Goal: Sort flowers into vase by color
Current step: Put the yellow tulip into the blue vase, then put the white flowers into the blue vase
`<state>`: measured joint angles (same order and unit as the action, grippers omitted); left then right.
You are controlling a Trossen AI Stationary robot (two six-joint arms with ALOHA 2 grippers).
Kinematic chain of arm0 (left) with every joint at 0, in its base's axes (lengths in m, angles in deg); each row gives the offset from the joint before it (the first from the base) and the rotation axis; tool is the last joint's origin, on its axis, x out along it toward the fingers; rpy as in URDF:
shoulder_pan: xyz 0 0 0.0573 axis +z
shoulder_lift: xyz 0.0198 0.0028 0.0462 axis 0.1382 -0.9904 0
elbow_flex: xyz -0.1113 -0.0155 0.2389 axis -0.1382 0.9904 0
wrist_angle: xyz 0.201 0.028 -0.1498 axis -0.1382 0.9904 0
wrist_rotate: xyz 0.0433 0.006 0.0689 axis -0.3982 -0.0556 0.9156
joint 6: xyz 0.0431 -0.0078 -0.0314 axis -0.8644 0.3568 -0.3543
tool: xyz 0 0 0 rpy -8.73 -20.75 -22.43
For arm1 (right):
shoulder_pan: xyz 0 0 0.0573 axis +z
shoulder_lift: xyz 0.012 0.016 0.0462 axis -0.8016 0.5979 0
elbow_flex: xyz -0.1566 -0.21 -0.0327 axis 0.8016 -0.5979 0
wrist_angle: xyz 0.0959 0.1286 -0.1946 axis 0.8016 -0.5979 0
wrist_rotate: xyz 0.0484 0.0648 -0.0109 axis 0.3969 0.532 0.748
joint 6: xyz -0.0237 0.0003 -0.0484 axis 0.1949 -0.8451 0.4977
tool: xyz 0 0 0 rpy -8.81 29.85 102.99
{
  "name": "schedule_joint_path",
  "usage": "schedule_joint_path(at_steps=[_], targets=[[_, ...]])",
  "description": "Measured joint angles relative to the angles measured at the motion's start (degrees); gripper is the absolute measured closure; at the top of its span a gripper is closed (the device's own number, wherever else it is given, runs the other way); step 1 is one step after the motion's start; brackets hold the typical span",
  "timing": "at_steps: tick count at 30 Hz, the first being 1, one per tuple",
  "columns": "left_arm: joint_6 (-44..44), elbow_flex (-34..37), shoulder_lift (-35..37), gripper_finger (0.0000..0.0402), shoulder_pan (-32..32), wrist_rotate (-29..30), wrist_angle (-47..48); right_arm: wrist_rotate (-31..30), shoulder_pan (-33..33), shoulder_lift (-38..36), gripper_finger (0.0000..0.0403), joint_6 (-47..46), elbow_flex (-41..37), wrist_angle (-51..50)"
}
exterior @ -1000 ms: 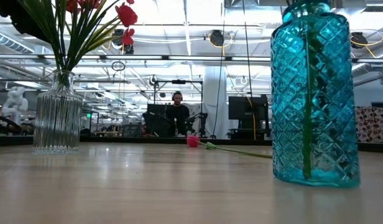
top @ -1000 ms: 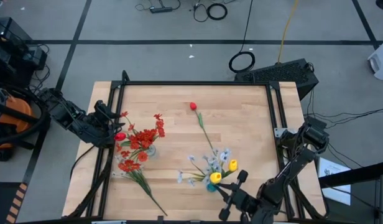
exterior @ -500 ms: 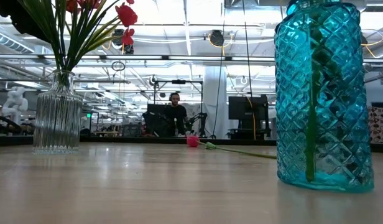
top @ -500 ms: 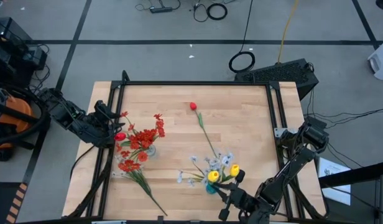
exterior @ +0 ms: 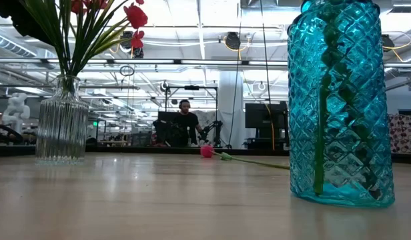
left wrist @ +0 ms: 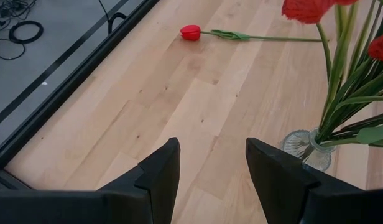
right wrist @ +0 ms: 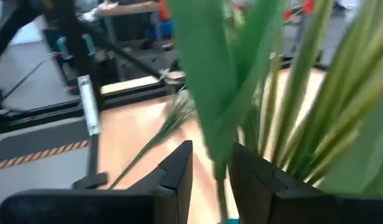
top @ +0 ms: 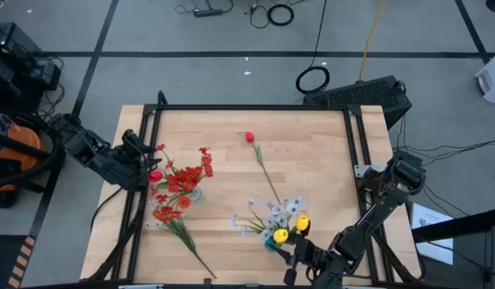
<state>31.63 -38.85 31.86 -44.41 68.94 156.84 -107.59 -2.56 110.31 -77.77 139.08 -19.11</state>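
Yellow tulips and white sprays stand in the blue vase, the right claw parted around a green stalk. The left claw waits open beside the clear vase of red flowers; one red tulip lies on the worktop.

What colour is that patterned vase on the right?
Teal blue glass with a diamond pattern; the vase shows best in the low view.

Robotics lab: cables on floor, monitors behind
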Motion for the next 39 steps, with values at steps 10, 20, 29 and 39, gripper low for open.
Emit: schedule_joint_path(at_steps=[10, 20, 29, 39], targets=[[0.0, 0.0, 0.01, 0.0212, 0.0, 0.01, -0.07, 16.15, -0.21, -9.31, 0.0303, -9.11, 0.0, -14.51], [0.0, 0.0, -0.01, 0.0212, -0.01, 0.01, -0.01, 25.17, -2.96, -14.53, 0.0303, -15.04, 0.0, -20.06], [-0.07, 0.0, 0.01, 0.0212, 0.01, 0.01, 0.05, 46.05, -5.64, -14.6, 0.0303, -23.91, 0.02, -25.72], [-0.43, 0.0, 0.01, 0.0212, 0.0, 0.01, 0.07, 46.95, -5.62, -17.4, 0.0339, -24.27, 0.02, -30.44]])
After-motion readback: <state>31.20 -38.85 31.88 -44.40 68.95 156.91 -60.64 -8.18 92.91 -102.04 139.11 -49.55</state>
